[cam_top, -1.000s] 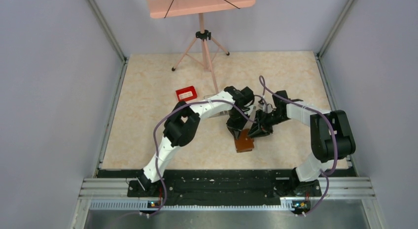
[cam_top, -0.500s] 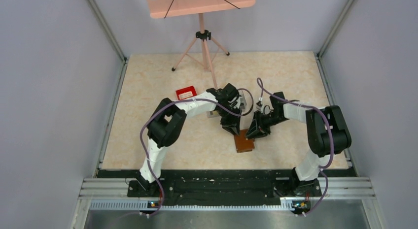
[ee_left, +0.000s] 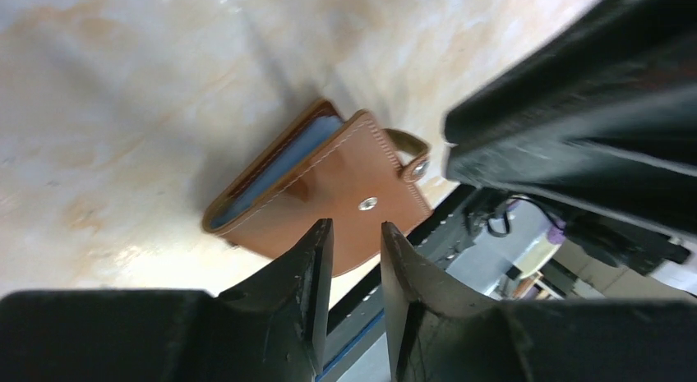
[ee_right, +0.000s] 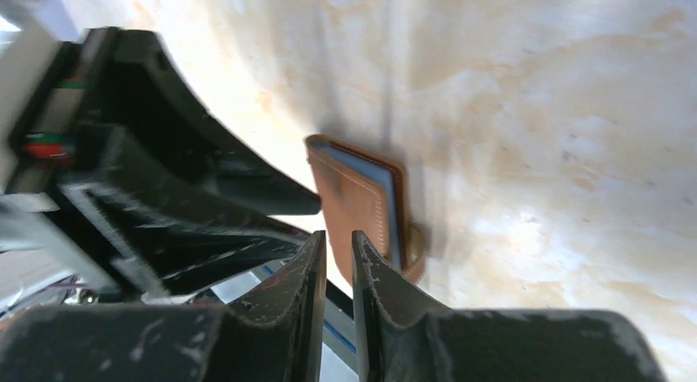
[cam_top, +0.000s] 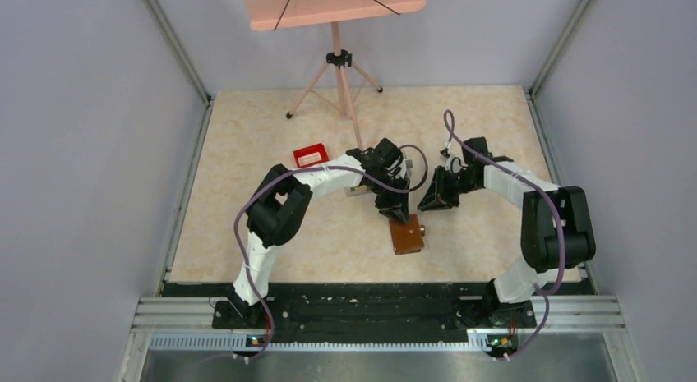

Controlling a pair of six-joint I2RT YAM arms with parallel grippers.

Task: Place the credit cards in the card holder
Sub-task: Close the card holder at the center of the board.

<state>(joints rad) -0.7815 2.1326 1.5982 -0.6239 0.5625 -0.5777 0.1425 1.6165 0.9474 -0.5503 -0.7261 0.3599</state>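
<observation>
The card holder (cam_top: pixel 408 234), a brown leather wallet, lies folded on the table near the front centre. In the left wrist view the card holder (ee_left: pixel 329 185) shows a snap strap and a blue card edge (ee_left: pixel 271 172) inside. It also shows in the right wrist view (ee_right: pixel 357 205), with the blue card edge (ee_right: pixel 388 197). My left gripper (cam_top: pixel 400 211) hovers just behind it, jaws a narrow gap apart and empty (ee_left: pixel 356 226). My right gripper (cam_top: pixel 429 203) is to its back right, jaws slightly apart and empty (ee_right: pixel 337 234). No loose cards are in view.
A small red tray (cam_top: pixel 311 156) sits behind the left arm. A tripod (cam_top: pixel 337 78) with a pink board stands at the back. Grey walls close in the table on three sides. The two grippers are close to each other above the wallet.
My right gripper has pulled back, away from the wallet. My left gripper has shifted slightly toward the wallet's back edge. The wallet stays in place.
</observation>
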